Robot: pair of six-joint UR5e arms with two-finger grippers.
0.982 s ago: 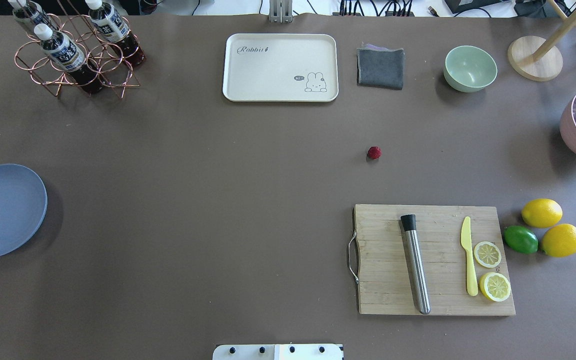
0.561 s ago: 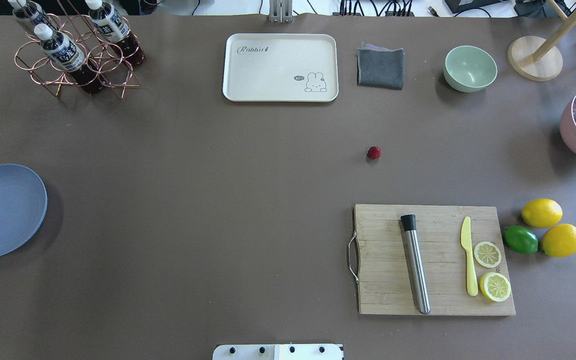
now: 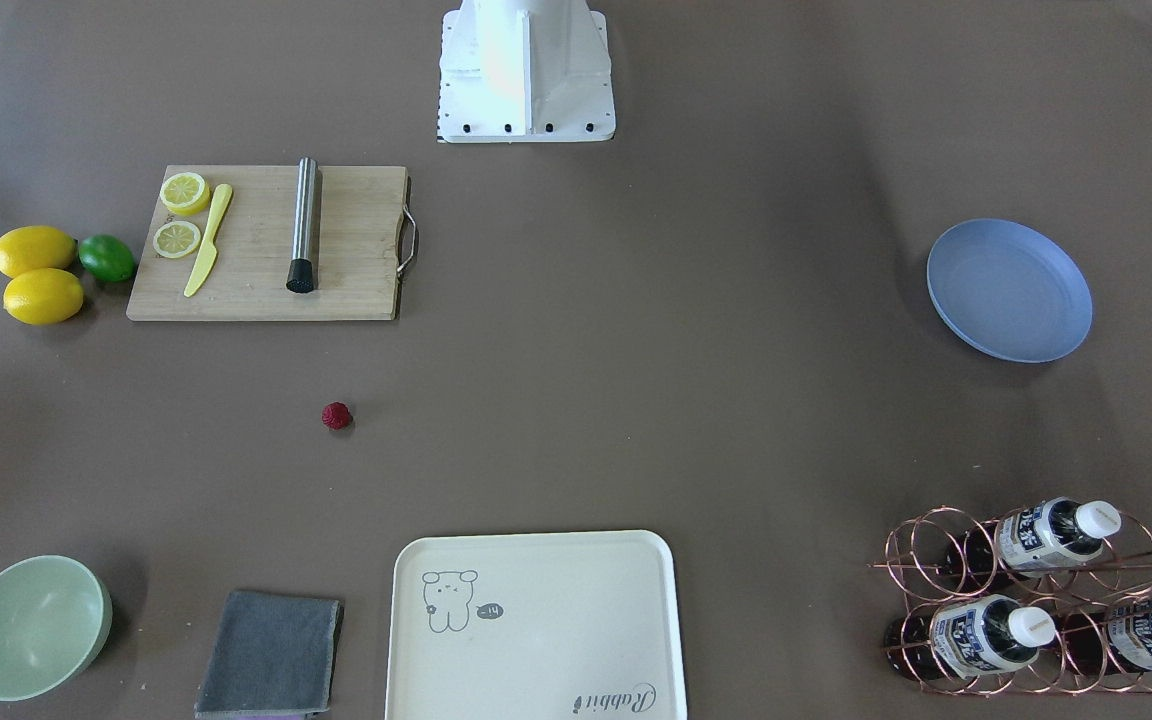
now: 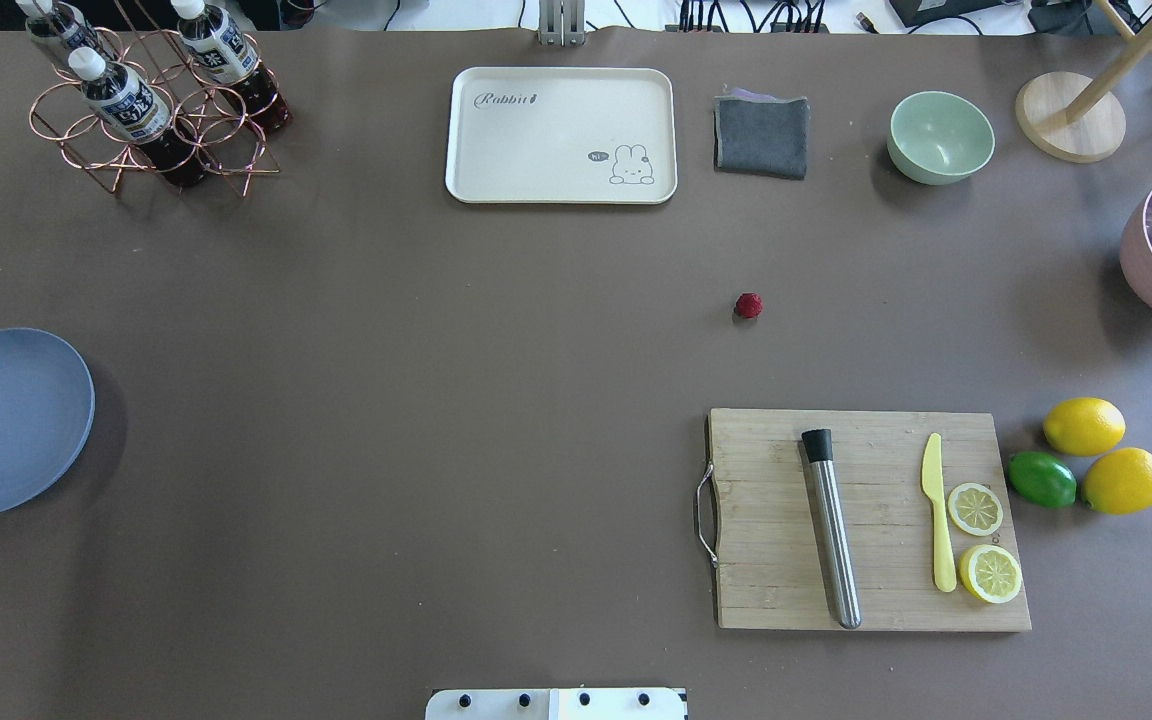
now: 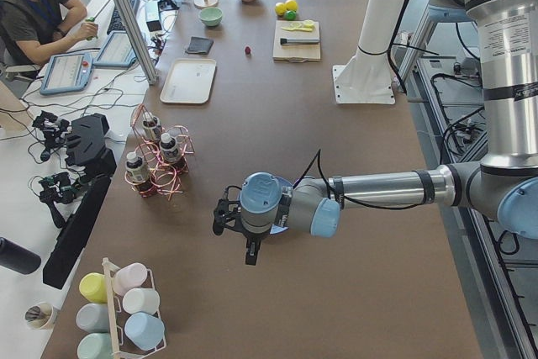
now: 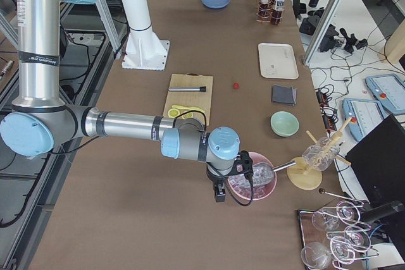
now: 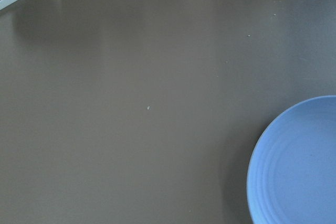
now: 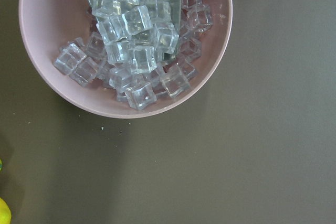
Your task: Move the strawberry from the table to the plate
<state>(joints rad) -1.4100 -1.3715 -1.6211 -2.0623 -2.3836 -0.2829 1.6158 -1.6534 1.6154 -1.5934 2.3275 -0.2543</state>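
The strawberry is a tiny dark-red berry lying alone on the brown table, just beyond the cutting board; it also shows as the strawberry in the front view. The light-blue plate sits empty at the table's far left edge, and its rim fills the lower right of the left wrist view. My left gripper hangs over the table's left end near the plate. My right gripper hovers at the right end. Both are open.
A wooden cutting board holds a steel muddler, a yellow knife and lemon slices. Lemons and a lime lie right of it. A pink bowl of ice cubes is under the right wrist. Cream tray, grey cloth, green bowl, bottle rack line the far edge.
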